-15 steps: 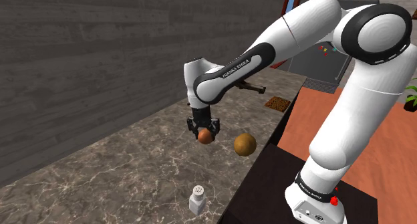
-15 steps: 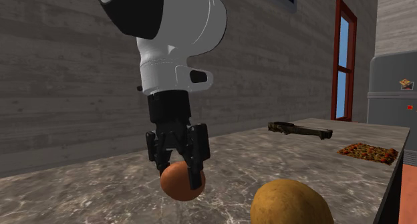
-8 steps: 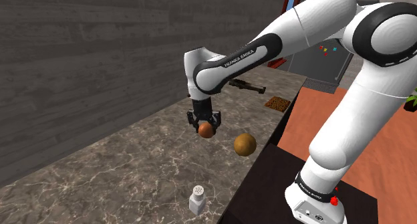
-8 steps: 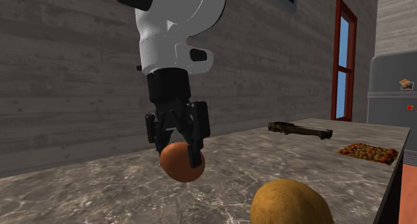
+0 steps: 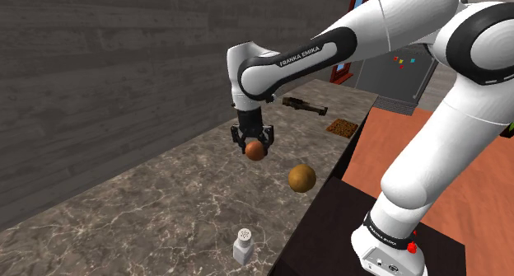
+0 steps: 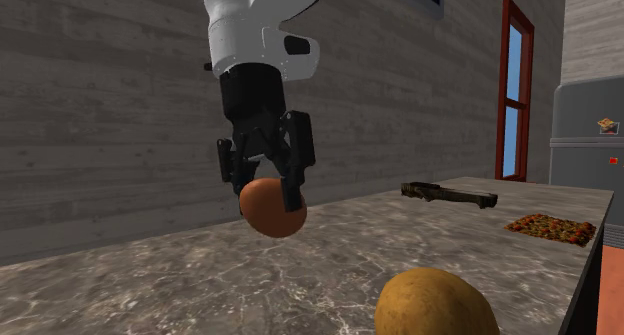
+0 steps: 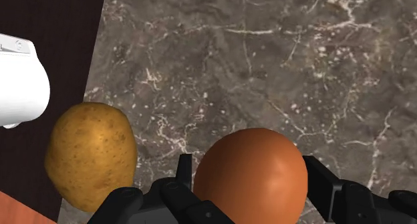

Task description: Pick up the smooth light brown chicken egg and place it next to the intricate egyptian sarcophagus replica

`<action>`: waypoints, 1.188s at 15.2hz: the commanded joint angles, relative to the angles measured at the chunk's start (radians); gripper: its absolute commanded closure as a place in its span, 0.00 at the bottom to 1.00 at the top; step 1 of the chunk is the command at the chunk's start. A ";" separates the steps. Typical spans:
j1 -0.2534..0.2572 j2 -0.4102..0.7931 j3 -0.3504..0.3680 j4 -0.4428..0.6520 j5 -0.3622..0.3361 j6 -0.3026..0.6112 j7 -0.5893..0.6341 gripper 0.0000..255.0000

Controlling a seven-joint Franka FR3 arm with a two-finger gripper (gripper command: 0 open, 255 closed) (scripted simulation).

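A smooth brown egg [image 5: 255,151] hangs well above the marble counter [image 5: 165,208], clasped between the black fingers of my gripper [image 5: 254,143], which is shut on it. The second exterior view has the egg [image 6: 273,208] under the gripper [image 6: 268,188]. Seen from the wrist, the egg [image 7: 250,176] sits between the two fingers [image 7: 186,174] of the gripper [image 7: 248,189]. The dark, elongated sarcophagus replica [image 5: 303,106] lies farther along the counter toward the shoulder view's upper right, and it lies flat near the door in the second exterior view [image 6: 448,194].
A potato [image 5: 301,178] lies near the counter's edge, close to the egg, also seen as potato [image 6: 436,303] and potato [image 7: 91,153]. A white shaker [image 5: 243,245] stands nearer the camera. A brown patterned mat [image 5: 343,128] lies beyond the potato. A grey wall runs behind.
The gripper has risen with the egg and moved a little toward the shoulder view's upper right. The egg stays clasped.
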State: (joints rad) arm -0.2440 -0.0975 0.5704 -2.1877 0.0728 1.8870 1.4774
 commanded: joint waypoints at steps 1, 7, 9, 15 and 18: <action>0.000 -0.013 -0.002 0.017 0.006 -0.028 -0.004 1.00; -0.001 -0.038 -0.009 0.063 0.015 -0.097 -0.012 1.00; -0.024 -0.034 -0.035 0.065 -0.001 -0.097 -0.056 1.00; -0.093 0.005 -0.111 0.098 -0.058 -0.098 -0.177 1.00; -0.127 0.037 -0.146 0.130 -0.089 -0.099 -0.232 1.00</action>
State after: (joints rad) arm -0.3588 -0.0727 0.4372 -2.0668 -0.0050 1.7854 1.2658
